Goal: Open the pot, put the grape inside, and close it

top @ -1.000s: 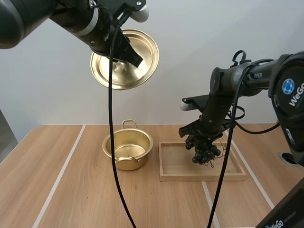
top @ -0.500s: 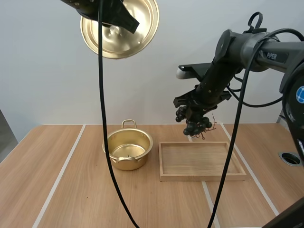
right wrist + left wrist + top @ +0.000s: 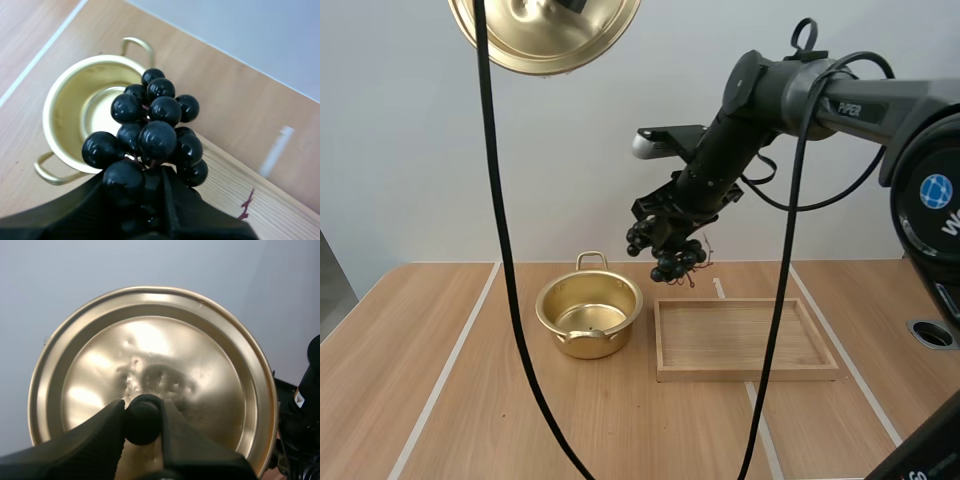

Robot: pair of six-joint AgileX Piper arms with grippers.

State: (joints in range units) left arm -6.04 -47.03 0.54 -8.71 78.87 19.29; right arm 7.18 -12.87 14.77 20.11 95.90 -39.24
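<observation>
Now, with the left gripper (image 3: 142,416) clamping the lid (image 3: 150,365) aloft, the right gripper (image 3: 663,232), pinching the bunch of grapes (image 3: 667,258), should carry it toward eight o'clock, over the pot (image 3: 588,316).

White lettering "PIPER" stands on the dark link of the right arm (image 3: 880,100). A round blue logo (image 3: 937,190) marks the nearer casing, its wordmark cut off.

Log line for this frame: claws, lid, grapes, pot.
left claw shut on lid, high | right claw shut on grapes, in air near pot | pot open | tray beside pot
</observation>
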